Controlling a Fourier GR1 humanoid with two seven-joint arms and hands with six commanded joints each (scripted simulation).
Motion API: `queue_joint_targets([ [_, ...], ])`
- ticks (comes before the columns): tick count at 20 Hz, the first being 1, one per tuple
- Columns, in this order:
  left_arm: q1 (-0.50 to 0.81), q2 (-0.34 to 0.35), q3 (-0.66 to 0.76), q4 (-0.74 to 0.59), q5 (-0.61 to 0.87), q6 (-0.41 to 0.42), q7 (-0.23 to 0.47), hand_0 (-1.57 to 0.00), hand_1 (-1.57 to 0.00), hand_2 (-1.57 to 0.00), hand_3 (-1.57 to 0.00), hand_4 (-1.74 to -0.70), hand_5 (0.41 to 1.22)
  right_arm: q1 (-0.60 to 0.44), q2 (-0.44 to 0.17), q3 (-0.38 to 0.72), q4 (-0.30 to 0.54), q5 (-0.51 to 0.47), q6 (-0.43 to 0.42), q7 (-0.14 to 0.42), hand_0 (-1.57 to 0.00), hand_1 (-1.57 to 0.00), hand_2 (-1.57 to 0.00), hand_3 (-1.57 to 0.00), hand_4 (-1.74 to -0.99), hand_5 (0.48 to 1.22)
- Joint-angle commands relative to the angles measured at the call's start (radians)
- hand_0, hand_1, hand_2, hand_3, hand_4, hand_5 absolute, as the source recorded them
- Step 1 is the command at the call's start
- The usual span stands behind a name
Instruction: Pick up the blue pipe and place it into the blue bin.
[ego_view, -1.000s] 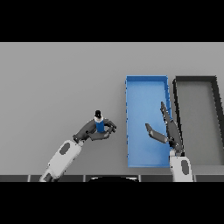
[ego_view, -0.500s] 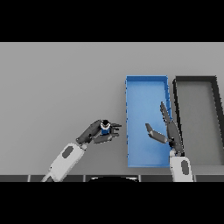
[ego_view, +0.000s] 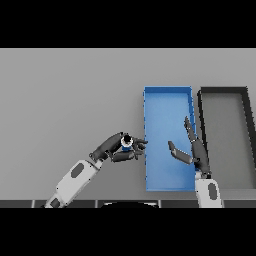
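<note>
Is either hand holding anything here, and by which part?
The left hand holds the blue pipe, fingers and thumb curled round its body, one open end facing up, just left of the blue bin. The right hand is open over the bin, holding nothing.

Both arms wear smooth white forearm shells, each bearing a grey oval patch on its upper face. A dark grey wrist section joins each shell to its hand. The left hand (ego_view: 114, 148) and the right hand (ego_view: 196, 152) are dark charcoal, almost black, with slim segmented fingers and a thumb.
</note>
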Motion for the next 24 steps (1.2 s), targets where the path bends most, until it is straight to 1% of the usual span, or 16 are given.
queue_joint_targets([
  [1, -0.003, -0.001, -0.006, -0.006, -0.001, -0.001, 0.012, -1.56, -1.56, -1.56, -1.44, -1.73, 1.218, -0.002, 0.000, 0.004, 0.007, 0.010, -0.003, 0.003, 0.00, 0.00, 0.00, 0.00, -1.195, 0.635],
  [2, -0.009, 0.001, -0.005, -0.001, -0.001, -0.005, 0.014, -1.56, -1.57, -1.57, -1.44, -1.73, 1.219, 0.008, -0.002, 0.004, -0.002, 0.008, 0.000, -0.010, 0.00, 0.00, 0.00, 0.00, -1.189, 0.631],
  [4, -0.006, 0.003, -0.012, -0.006, -0.007, -0.007, 0.016, -1.57, -1.57, -1.57, -1.44, -1.73, 1.219, 0.010, -0.003, 0.003, -0.002, -0.009, 0.014, 0.007, 0.00, 0.00, 0.00, 0.00, -1.184, 0.629],
  [6, -0.020, -0.004, -0.009, 0.003, -0.003, -0.004, 0.035, -1.57, -1.57, -1.57, -1.44, -1.73, 1.219, 0.003, -0.002, 0.001, 0.006, -0.014, 0.018, 0.016, 0.00, 0.00, 0.00, 0.00, -1.174, 0.629],
  [8, -0.013, 0.003, -0.012, 0.008, -0.008, -0.011, 0.023, -1.57, -1.57, -1.57, -1.44, -1.73, 1.219, -0.018, 0.003, -0.002, 0.033, -0.012, 0.014, 0.028, 0.00, 0.00, 0.00, 0.00, -1.186, 0.629],
  [10, -0.002, 0.014, -0.015, -0.010, -0.008, -0.011, 0.018, -1.57, -1.57, -1.57, -1.44, -1.73, 1.220, -0.015, 0.009, 0.004, 0.031, -0.005, 0.008, 0.006, 0.00, 0.00, 0.00, 0.00, -1.209, 0.623],
  [11, -0.002, 0.005, -0.019, -0.003, -0.015, -0.004, 0.020, -1.57, -1.57, -1.57, -1.44, -1.73, 1.220, 0.004, 0.005, 0.001, 0.020, -0.015, 0.018, -0.011, 0.00, 0.00, 0.00, 0.00, -1.207, 0.619],
  [13, -0.006, 0.015, -0.010, -0.012, -0.005, -0.006, 0.025, -1.57, -1.57, -1.57, -1.44, -1.73, 1.220, -0.023, -0.006, -0.015, 0.022, -0.049, 0.035, 0.002, 0.00, 0.00, 0.00, 0.00, -1.191, 0.619],
  [14, -0.001, 0.015, -0.015, -0.013, -0.006, -0.008, 0.023, -1.57, -1.57, -1.57, -1.44, -1.73, 1.221, -0.020, -0.009, -0.015, -0.007, -0.085, 0.064, -0.022, 0.00, 0.00, 0.00, 0.00, -1.195, 0.610],
  [15, 0.002, 0.009, -0.022, -0.011, -0.008, -0.010, 0.022, -1.57, -1.57, -1.57, -1.44, -1.73, 1.221, -0.034, -0.025, -0.023, -0.033, -0.150, 0.112, -0.003, 0.00, 0.00, 0.00, 0.00, -1.197, 0.604],
  [18, -0.006, 0.013, -0.019, -0.005, -0.012, -0.010, 0.021, -1.57, -1.57, -1.57, -1.44, -1.73, 1.221, -0.084, -0.094, -0.019, -0.104, -0.291, 0.231, 0.098, 0.00, 0.00, 0.00, 0.00, -1.215, 0.561],
  [19, -0.006, 0.011, -0.019, -0.004, -0.012, -0.007, 0.019, -1.57, -1.57, -1.57, -1.44, -1.73, 1.221, -0.091, -0.112, -0.009, -0.121, -0.319, 0.265, 0.116, 0.00, 0.00, 0.00, 0.00, -1.232, 0.550],
  [20, -0.012, 0.008, -0.019, -0.001, -0.012, -0.007, 0.025, -1.57, -1.57, -1.57, -1.44, -1.73, 1.221, -0.117, -0.139, 0.001, -0.155, -0.350, 0.293, 0.150, 0.00, 0.00, 0.00, 0.00, -1.250, 0.532],
  [21, -0.003, 0.011, -0.021, 0.000, -0.015, -0.006, 0.017, -1.57, -1.57, -1.57, -1.44, -1.73, 1.221, -0.133, -0.157, 0.016, -0.180, -0.368, 0.317, 0.171, 0.00, 0.00, 0.00, 0.00, -1.260, 0.523],
  [23, -0.002, 0.011, -0.026, 0.001, -0.017, -0.009, 0.020, -1.57, -1.57, -1.57, -1.44, -1.73, 1.221, -0.180, -0.190, 0.047, -0.228, -0.398, 0.349, 0.229, 0.00, 0.00, 0.00, 0.00, -1.286, 0.520],
  [24, -0.003, 0.016, -0.019, -0.012, -0.009, -0.006, 0.022, -1.57, -1.57, -1.57, -1.44, -1.73, 1.221, -0.198, -0.203, 0.059, -0.245, -0.419, 0.373, 0.234, 0.00, 0.00, 0.00, 0.00, -1.297, 0.523],
])
